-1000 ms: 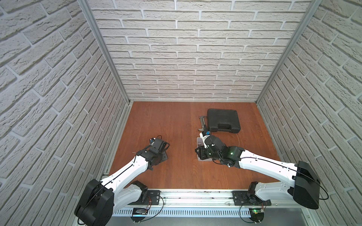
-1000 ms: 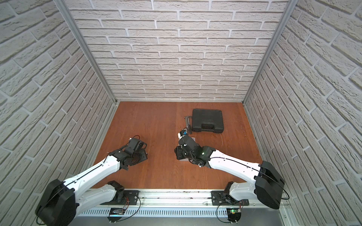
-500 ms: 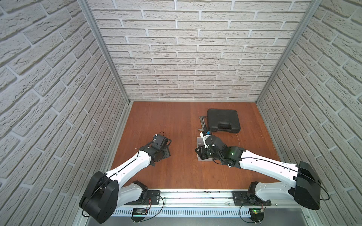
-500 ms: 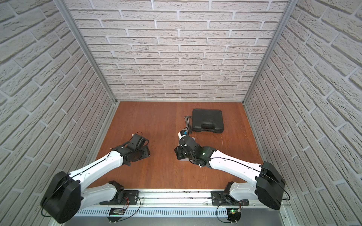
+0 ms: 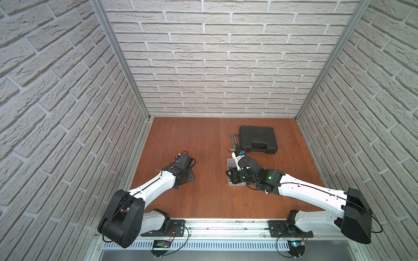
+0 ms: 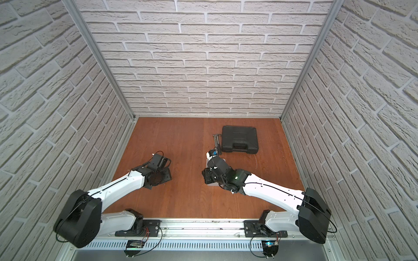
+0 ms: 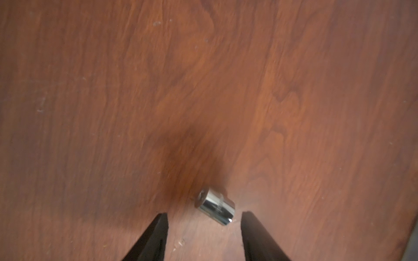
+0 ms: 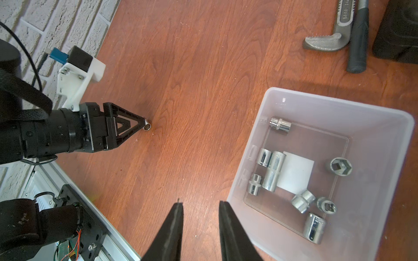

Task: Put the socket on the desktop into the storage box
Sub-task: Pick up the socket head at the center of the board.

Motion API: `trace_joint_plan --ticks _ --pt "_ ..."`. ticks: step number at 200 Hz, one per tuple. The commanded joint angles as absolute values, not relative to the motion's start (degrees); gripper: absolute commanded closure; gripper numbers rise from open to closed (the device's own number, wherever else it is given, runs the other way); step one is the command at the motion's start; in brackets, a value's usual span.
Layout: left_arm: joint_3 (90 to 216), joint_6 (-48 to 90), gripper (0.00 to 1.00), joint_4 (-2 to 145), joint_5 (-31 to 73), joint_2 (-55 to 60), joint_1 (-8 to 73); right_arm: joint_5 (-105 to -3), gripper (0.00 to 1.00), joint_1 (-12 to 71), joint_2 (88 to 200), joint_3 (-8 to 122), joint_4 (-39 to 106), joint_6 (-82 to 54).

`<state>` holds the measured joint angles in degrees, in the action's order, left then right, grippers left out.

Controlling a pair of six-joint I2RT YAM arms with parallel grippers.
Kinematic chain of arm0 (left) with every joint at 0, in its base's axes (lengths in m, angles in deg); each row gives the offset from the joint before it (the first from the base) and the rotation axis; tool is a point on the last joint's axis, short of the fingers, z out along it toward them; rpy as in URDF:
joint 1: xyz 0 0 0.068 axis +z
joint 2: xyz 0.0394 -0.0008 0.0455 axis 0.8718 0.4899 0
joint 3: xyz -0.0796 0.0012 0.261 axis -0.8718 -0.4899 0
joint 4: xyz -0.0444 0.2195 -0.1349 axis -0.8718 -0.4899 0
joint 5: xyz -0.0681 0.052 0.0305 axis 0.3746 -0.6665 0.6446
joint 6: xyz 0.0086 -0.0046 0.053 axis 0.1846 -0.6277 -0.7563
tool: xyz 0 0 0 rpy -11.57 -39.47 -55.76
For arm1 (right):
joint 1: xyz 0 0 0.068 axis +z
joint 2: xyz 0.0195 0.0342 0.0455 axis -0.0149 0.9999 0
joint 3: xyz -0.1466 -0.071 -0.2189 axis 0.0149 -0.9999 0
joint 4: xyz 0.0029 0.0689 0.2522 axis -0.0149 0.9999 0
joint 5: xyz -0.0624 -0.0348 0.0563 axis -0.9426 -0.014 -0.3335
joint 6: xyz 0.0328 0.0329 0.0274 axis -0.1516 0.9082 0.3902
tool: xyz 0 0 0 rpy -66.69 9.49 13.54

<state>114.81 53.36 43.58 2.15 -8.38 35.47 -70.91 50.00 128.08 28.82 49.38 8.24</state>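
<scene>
A small chrome socket [image 7: 216, 206] lies on its side on the reddish-brown desktop [image 7: 203, 90]. My left gripper [image 7: 204, 215] is open. Its fingertips stand low over the wood just short of the socket, which lies nearer one finger. In the right wrist view the left gripper [image 8: 144, 123] points down at that same socket [image 8: 147, 127]. The translucent storage box [image 8: 253, 126] holds several chrome sockets around a white square. My right gripper [image 8: 200, 203] is mostly shut and empty, hovering by the box's near corner. In a top view the right wrist covers most of the storage box [image 5: 230, 163].
A black tool case [image 5: 257, 140] sits at the back right, with a pipe wrench [image 8: 325, 40] and a hammer handle [image 8: 358, 45] beside it. Brick walls close three sides. The metal mounting rail [image 5: 226, 226] runs along the front edge.
The left arm has reached a little farther out over the desktop, its elbow swinging inward. The right arm and the box have not moved.
</scene>
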Motion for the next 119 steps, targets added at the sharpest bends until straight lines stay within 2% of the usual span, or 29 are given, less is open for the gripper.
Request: trace_joint_plan --ticks 1,61,119 --pt "116.56 52.33 0.43 45.54 2.17 -6.33 35.96 -72.05 0.67 50.24 126.91 28.08 48.21 7.3" --pt "117.21 53.13 0.47 46.82 2.53 -3.91 36.03 -71.98 0.67 50.21 127.62 27.5 47.58 7.35" --pt "118.37 53.4 0.57 46.18 3.45 -1.48 36.05 -72.44 0.67 50.13 127.41 27.06 47.31 7.35"
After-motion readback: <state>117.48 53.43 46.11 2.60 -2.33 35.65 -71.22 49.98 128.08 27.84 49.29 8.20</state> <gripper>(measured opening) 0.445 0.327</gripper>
